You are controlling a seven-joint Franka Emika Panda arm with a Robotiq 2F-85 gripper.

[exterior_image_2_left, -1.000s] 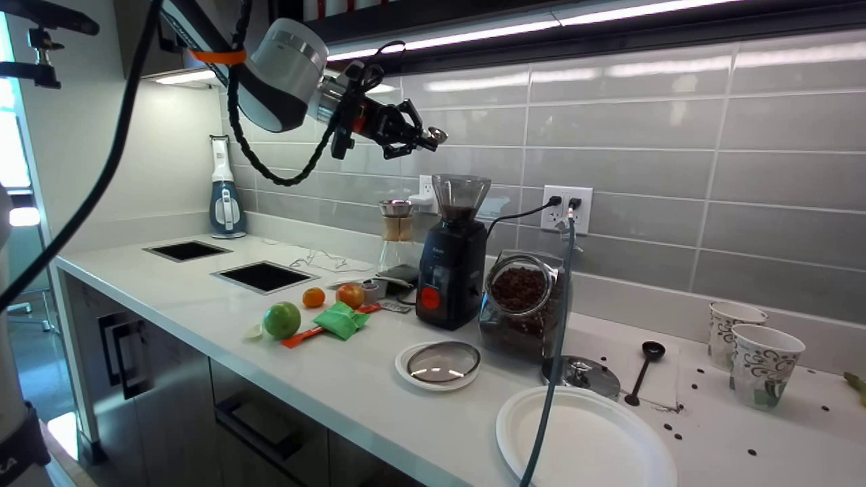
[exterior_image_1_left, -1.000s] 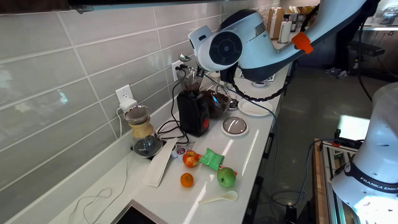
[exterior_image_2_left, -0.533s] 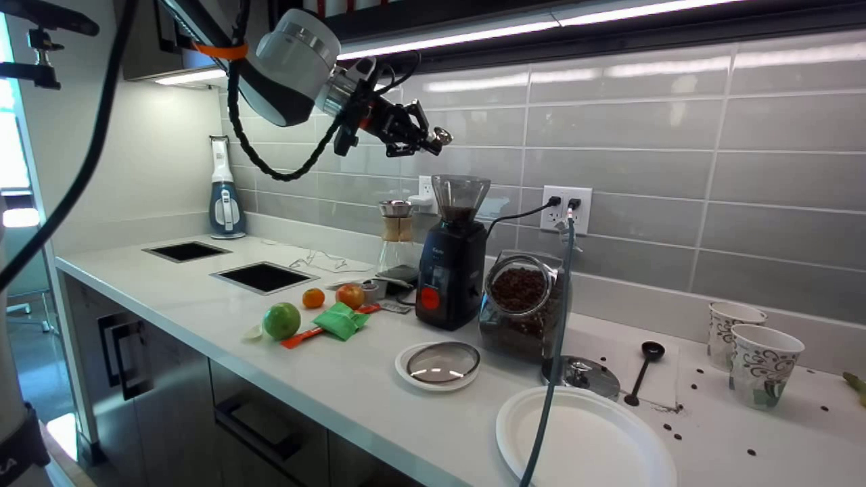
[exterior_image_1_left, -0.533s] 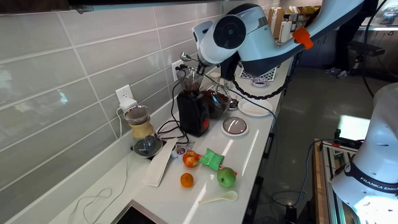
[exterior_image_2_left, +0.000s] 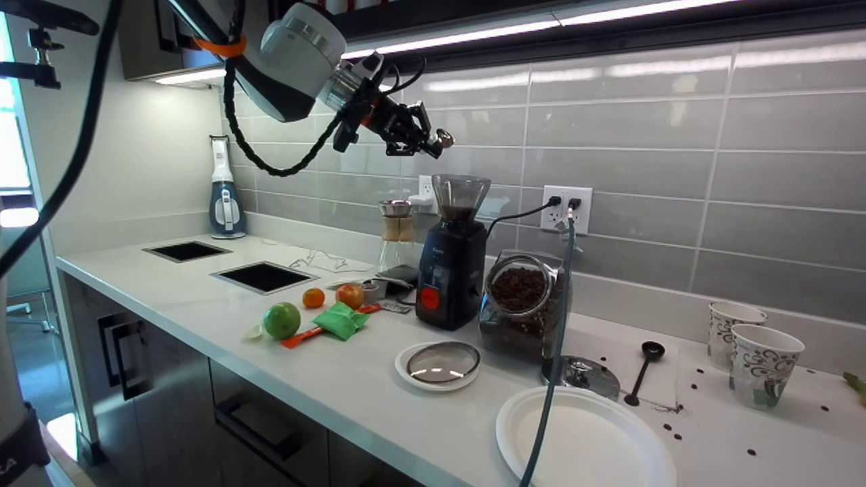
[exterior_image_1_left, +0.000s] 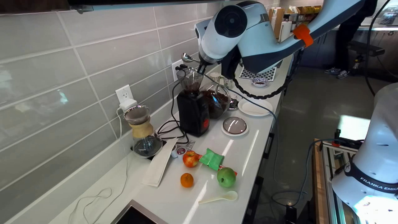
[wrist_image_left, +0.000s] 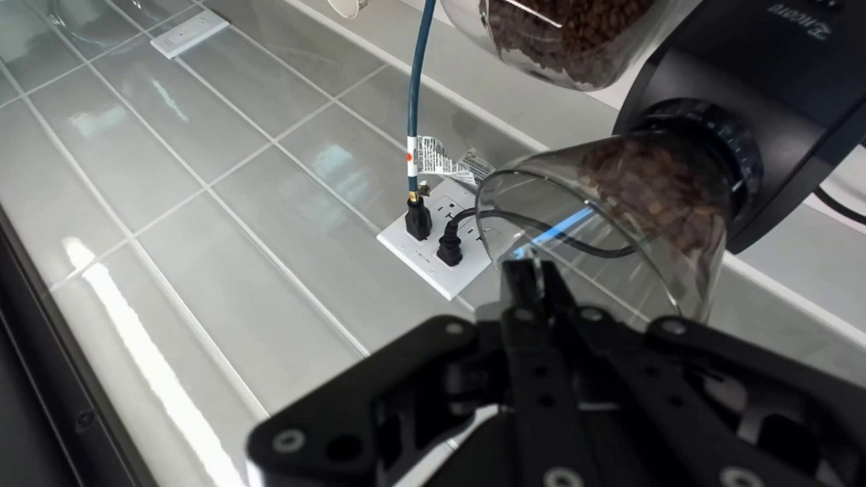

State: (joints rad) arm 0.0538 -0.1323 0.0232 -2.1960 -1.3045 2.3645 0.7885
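My gripper (exterior_image_2_left: 433,145) is shut on the handle of a shiny metal scoop (exterior_image_2_left: 444,138), whose bowl sticks out past the fingertips. The scoop also shows in an exterior view (exterior_image_1_left: 187,58). In the wrist view only a thin bit of its handle (wrist_image_left: 539,276) shows between the fingertips; its bowl is not clear there. The gripper hangs above a black coffee grinder (exterior_image_2_left: 452,274), close to the rim of its clear hopper (exterior_image_2_left: 460,193). The hopper holds brown beans low down and its open mouth shows in the wrist view (wrist_image_left: 588,216). I cannot tell whether the scoop bowl holds anything.
A glass jar of beans (exterior_image_2_left: 521,297) stands beside the grinder, with a blue cable (exterior_image_2_left: 558,338) in front. A glass carafe (exterior_image_1_left: 141,130), fruit, a sieve (exterior_image_2_left: 443,365), a white plate (exterior_image_2_left: 588,439) and paper cups (exterior_image_2_left: 764,365) are on the counter. A tiled wall (exterior_image_2_left: 629,122) stands behind.
The gripper has tilted further downward and moved slightly right in both exterior views. The scoop has shifted slightly with it. The arm's wrist has risen a little. Objects on the counter have not moved.
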